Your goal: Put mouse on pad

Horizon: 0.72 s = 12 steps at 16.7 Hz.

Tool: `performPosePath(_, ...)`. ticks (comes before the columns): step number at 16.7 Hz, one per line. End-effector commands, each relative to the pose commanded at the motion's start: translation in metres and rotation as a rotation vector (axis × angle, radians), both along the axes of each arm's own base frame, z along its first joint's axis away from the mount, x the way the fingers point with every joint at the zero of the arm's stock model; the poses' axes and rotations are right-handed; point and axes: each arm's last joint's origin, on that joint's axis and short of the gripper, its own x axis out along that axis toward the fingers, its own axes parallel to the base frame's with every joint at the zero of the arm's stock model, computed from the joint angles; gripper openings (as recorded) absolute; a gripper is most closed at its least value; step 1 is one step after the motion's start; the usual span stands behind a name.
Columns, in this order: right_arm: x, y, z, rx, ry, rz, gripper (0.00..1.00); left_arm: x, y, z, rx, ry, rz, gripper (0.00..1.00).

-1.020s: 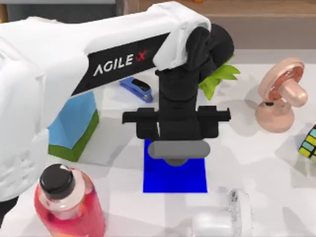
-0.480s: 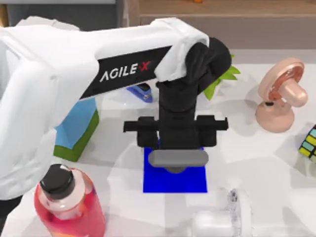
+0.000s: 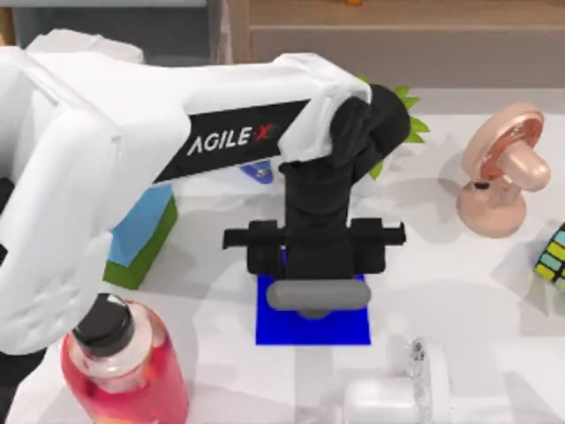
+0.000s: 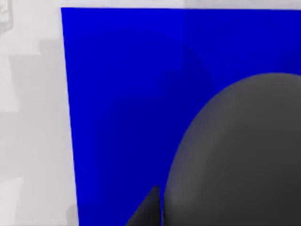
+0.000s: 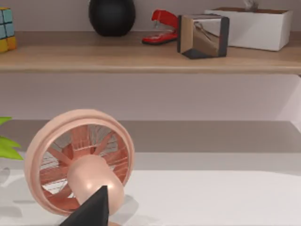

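The pad (image 3: 281, 330) is a flat bright blue square near the table's front middle; it also spreads across the left wrist view (image 4: 127, 94). My left gripper (image 3: 312, 306) hangs straight over it, wrist pointing down. The mouse (image 4: 235, 155), a dark grey dome, sits between its jaws just above the pad, with one dark fingertip (image 4: 146, 210) against its side. In the top view the wrist hides most of the mouse. A dark fingertip (image 5: 94, 207) of my right gripper faces the pink fan.
A pink desk fan (image 3: 499, 177) stands at the right, a colour cube (image 3: 553, 252) at the right edge. A red-liquid bottle (image 3: 119, 362) is front left, a blue-green block (image 3: 141, 238) behind it. Stapler (image 3: 259, 170) and plant (image 3: 402, 124) lie behind the arm.
My left arm has come down toward the pad with the mouse, so the wrist now covers more of the pad. Nothing else has moved.
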Motion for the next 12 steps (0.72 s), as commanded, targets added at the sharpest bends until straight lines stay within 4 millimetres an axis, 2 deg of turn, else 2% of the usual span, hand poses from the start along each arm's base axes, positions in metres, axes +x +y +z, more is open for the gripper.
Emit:
performPosePath(3,0.0,0.0,0.0,0.0,0.0,0.0,1.0,0.0,0.0,0.0,0.0,0.0,0.0,0.0)
performPosePath(12,0.0,0.0,0.0,0.0,0.0,0.0,1.0,0.0,0.0,0.0,0.0,0.0,0.0,0.68)
